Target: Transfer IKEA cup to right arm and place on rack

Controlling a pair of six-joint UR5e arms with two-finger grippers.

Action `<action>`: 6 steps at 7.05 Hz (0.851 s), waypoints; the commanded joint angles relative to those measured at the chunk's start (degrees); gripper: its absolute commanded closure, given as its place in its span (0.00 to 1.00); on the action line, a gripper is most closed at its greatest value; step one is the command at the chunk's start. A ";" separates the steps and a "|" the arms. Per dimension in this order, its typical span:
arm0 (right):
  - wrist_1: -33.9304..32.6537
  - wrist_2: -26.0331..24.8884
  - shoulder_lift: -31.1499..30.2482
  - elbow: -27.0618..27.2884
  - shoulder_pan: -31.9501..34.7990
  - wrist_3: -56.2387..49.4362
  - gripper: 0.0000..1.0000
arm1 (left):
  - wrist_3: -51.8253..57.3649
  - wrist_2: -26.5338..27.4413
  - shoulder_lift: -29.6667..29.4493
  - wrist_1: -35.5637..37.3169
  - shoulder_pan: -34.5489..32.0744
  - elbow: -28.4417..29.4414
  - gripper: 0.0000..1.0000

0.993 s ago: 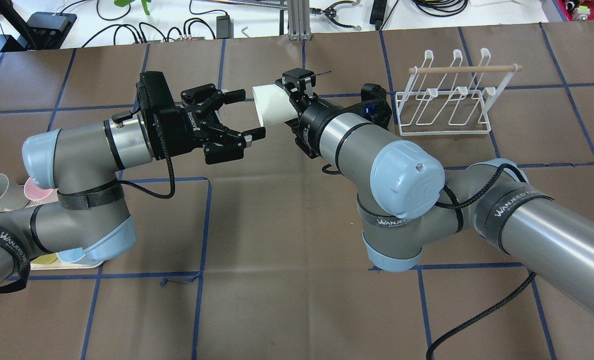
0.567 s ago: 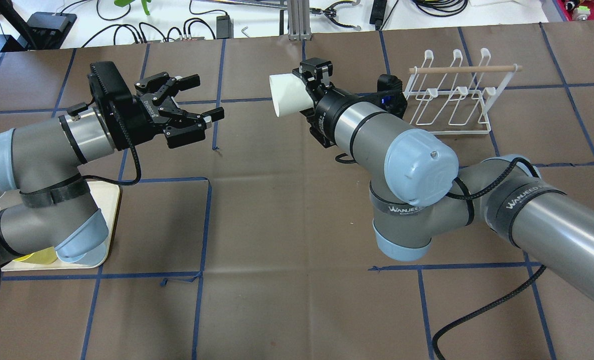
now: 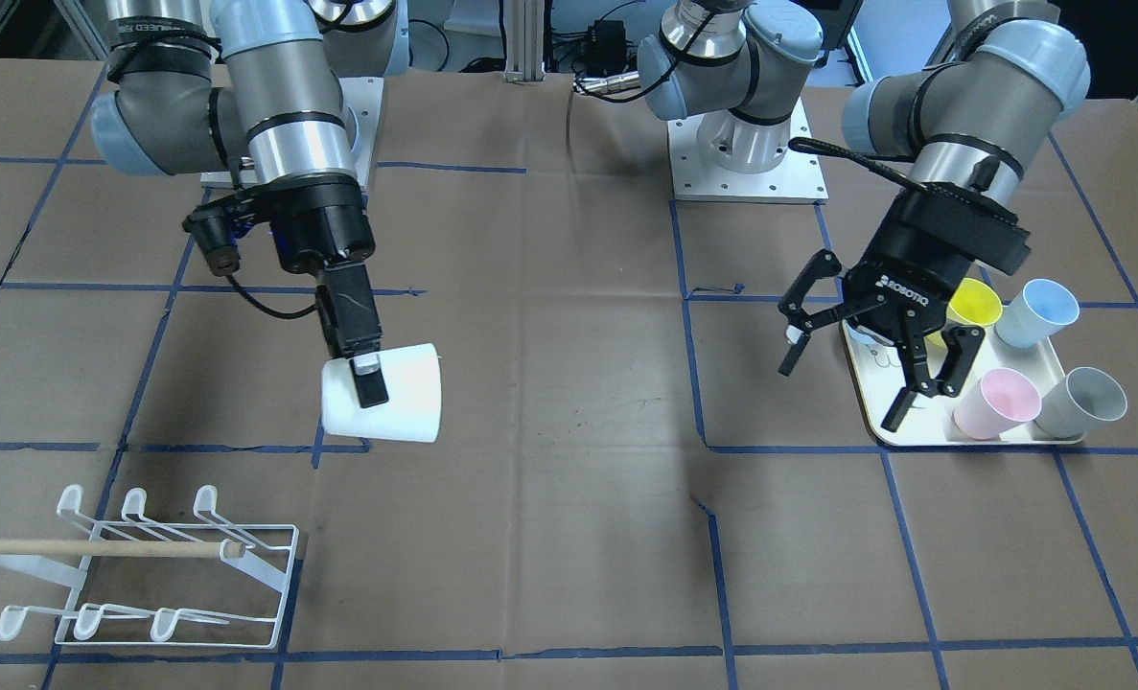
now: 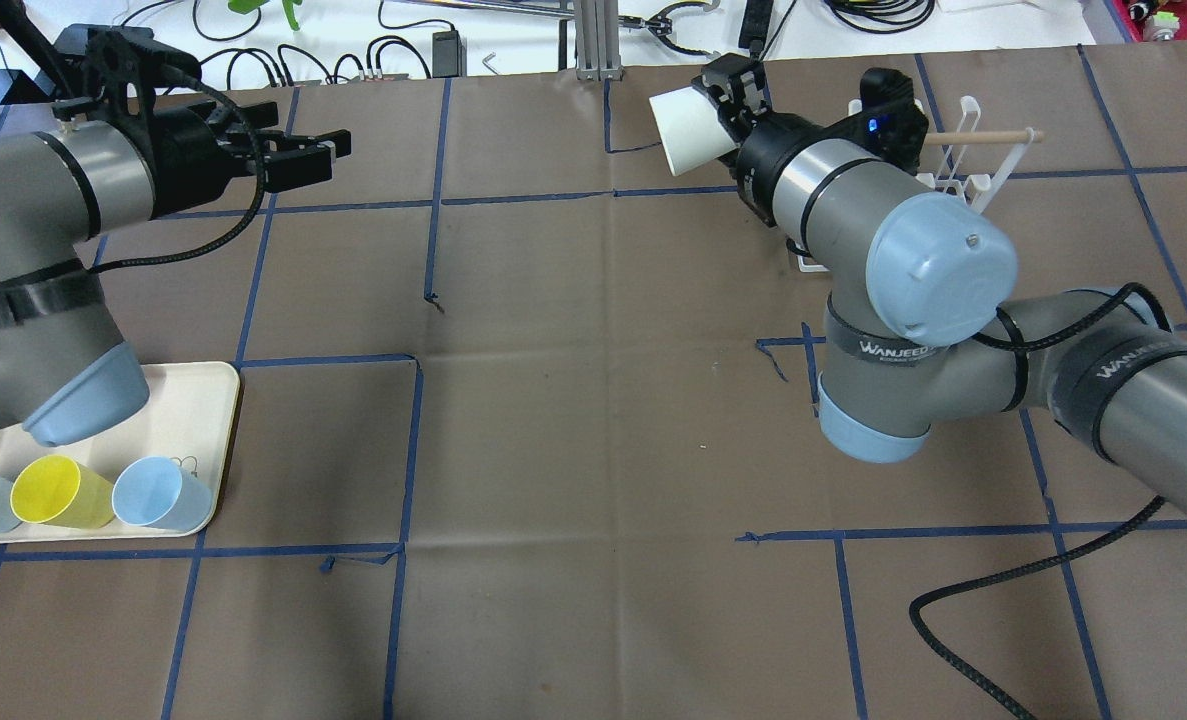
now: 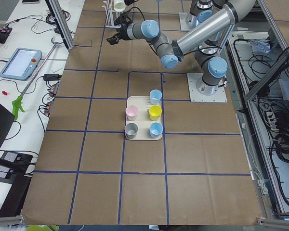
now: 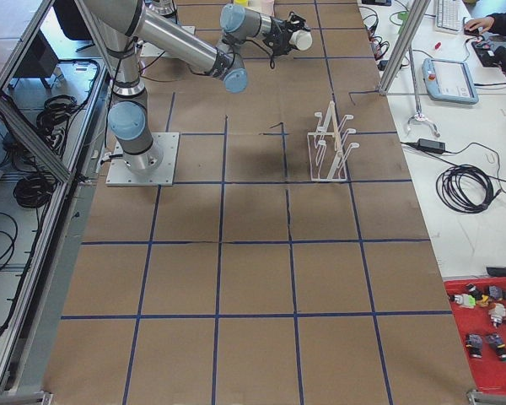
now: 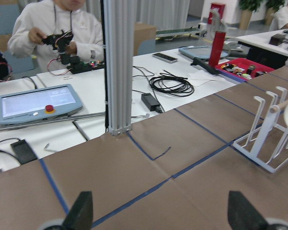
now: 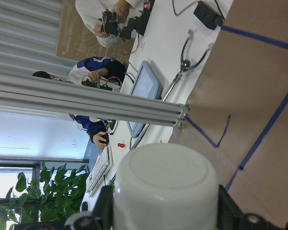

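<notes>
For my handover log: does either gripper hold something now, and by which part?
The right gripper holds the white cup, clamped across its side wall. The left gripper is open and empty.

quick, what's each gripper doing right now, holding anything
Left gripper: open, holding nothing.
Right gripper: closed on the white cup.
</notes>
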 commanded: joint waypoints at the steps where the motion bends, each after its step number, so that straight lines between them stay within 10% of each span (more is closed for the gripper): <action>1: 0.38 -0.60 0.70 -2.38 -5.36 -20.89 0.64 | -1.40 15.59 -0.05 -20.12 -2.77 10.50 0.01; 6: 0.21 -0.95 8.94 -10.81 -12.76 -63.22 0.66 | -22.12 35.33 0.22 -47.69 -12.88 18.96 0.01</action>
